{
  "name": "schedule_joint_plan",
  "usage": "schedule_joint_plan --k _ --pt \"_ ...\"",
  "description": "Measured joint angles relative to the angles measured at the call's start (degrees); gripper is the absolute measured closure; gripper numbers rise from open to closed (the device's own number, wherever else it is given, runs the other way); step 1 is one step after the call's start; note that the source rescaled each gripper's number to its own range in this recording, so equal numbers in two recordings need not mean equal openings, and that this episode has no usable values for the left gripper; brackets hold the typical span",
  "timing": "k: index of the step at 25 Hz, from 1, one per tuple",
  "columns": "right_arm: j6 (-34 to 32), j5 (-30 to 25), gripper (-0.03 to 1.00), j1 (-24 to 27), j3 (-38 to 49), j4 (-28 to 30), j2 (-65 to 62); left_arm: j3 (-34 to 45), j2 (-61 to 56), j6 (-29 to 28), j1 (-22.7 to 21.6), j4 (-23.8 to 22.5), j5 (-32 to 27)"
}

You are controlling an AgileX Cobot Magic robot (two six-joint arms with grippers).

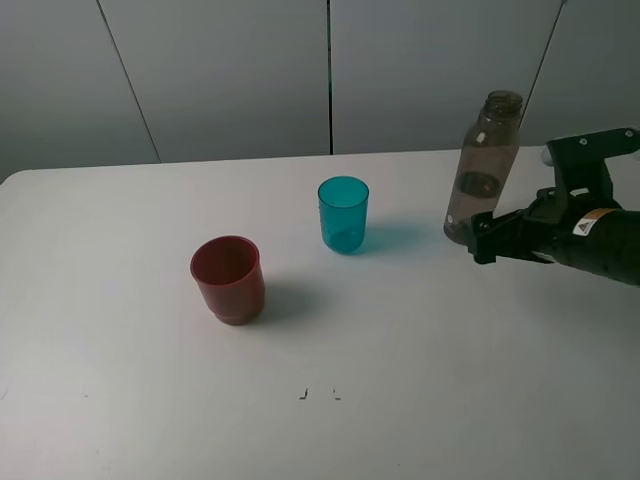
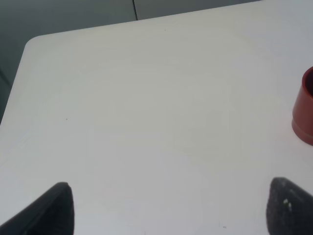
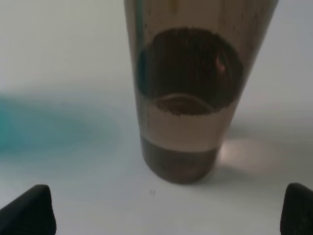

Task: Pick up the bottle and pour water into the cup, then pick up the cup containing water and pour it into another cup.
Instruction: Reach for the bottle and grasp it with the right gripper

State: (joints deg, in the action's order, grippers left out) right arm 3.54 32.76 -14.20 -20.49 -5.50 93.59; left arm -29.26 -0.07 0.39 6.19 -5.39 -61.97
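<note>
We see a tall, slim bottle [image 1: 485, 165] of smoky grey-brown translucent plastic, capless and upright on the table, just ahead of our right claw [image 1: 483, 240]. The cup [image 1: 343, 214], a small teal tumbler, stands upright beyond the bottle, near it. Another cup [image 1: 228, 279], squat, wide and red, stands upright farthest from the claw

right arm [image 1: 610, 250]: matte black all over, blocky hard-edged housings | label [image 1: 591, 223]: there's a small sticker, white with an orange patch, print too small to read | left fingers [image 2: 55, 211]: dark, rounded tips, pale specks on one | right fingers [image 3: 29, 211]: black, blunt-ended, blurred
</note>
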Motion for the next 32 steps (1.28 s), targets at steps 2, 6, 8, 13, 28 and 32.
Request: schedule_joint_plan --k 2,6,8,13,28,32 --pt "-0.94 6.03 -0.03 0.00 0.00 0.69 2.99 0.00 0.00 0.00 0.00 0.00 0.00" --pt "-1.40 11.70 -0.03 0.00 0.00 0.90 7.73 0.00 0.00 0.00 0.00 0.00 0.00" --pt "-1.44 13.31 -0.03 0.00 0.00 0.20 9.55 0.00 0.00 0.00 0.00 0.00 0.00" --pt "-1.47 22.28 -0.03 0.00 -0.10 -0.28 14.06 0.00 0.00 0.00 0.00 0.00 0.00" --pt "-1.57 29.82 -0.03 0.00 -7.68 -2.48 20.82 0.00 0.00 0.00 0.00 0.00 0.00" --pt "-1.57 29.82 -0.03 0.00 -9.53 -3.20 22.45 0.00 0.00 -0.39 0.00 0.00 0.00"
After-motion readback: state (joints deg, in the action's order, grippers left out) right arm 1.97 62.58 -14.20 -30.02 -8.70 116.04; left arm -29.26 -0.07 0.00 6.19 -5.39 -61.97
